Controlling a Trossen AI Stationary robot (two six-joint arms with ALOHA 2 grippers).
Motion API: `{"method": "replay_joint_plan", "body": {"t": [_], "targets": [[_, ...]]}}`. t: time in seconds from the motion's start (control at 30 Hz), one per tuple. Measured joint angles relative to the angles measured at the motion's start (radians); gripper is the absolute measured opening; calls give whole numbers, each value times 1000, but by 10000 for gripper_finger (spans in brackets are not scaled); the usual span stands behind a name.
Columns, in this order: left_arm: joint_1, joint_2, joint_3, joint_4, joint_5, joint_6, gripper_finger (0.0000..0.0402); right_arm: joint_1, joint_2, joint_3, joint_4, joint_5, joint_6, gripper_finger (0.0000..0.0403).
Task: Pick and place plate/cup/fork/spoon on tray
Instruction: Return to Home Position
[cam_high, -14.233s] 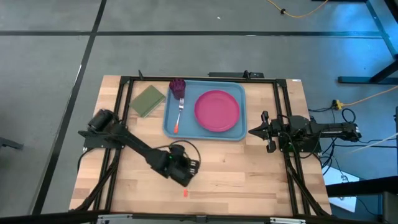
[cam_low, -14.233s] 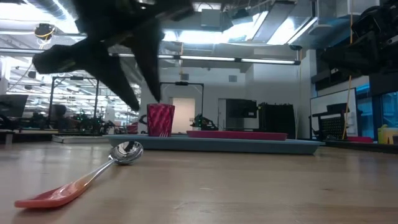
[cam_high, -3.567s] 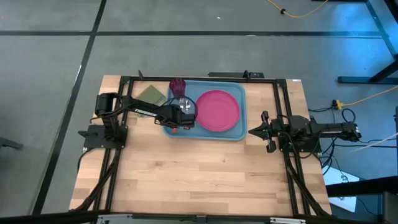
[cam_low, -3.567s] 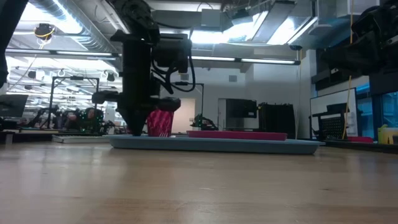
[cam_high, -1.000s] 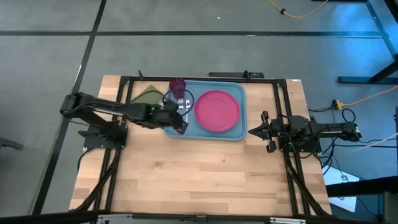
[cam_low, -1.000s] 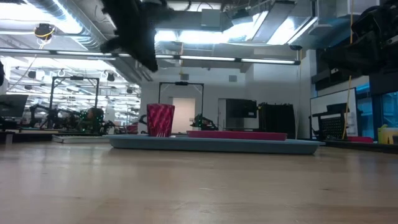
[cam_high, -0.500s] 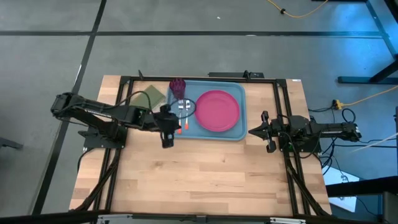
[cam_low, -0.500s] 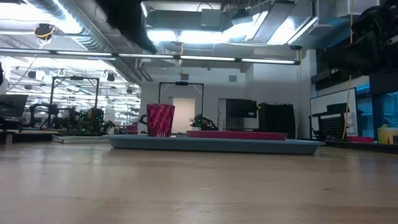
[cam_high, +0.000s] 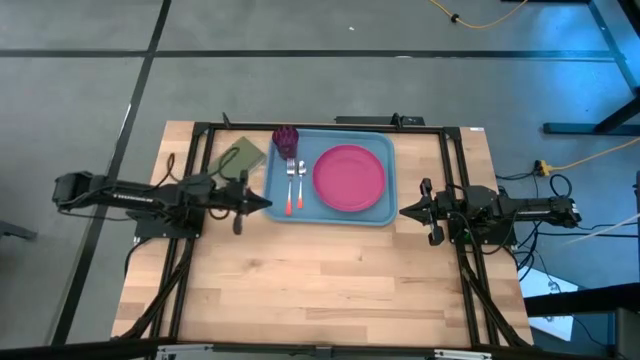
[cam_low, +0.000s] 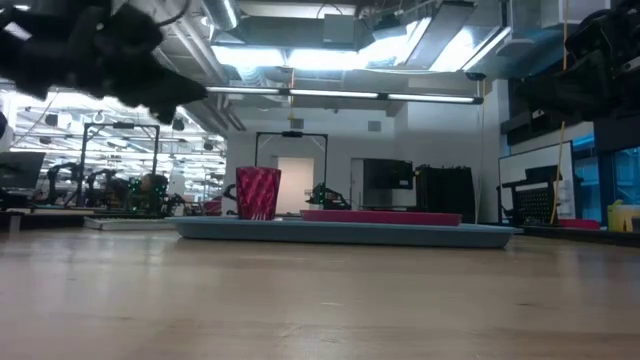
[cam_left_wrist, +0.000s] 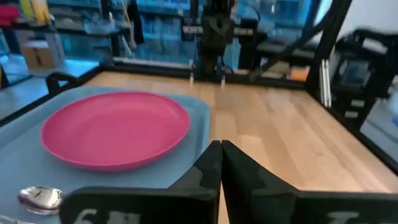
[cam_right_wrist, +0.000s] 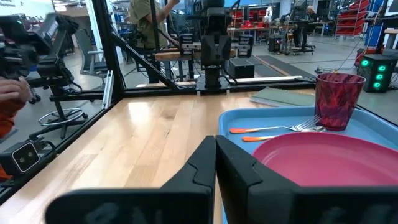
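Both grippers have their fingers closed on nothing: the left gripper (cam_high: 262, 203) hangs just left of the tray (cam_high: 378, 216), apart from the spoon (cam_high: 299, 186) lying beside the fork (cam_high: 290, 187) on it, and the right gripper (cam_high: 407, 211) waits at the tray's right.
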Motion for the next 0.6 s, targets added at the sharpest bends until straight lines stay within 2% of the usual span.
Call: {"method": "replay_joint_plan", "body": {"t": [0.13,0.2,0.6], "targets": [[-1,-108,-104,65,-30,-23,0,0,0,0,0,0,0,17],[-1,-166,-110,6,-62,-30,0,0,0,0,0,0,0,17],[-1,-516,-108,-400,-95,-22,0,0,0,0,0,0,0,17]]}}
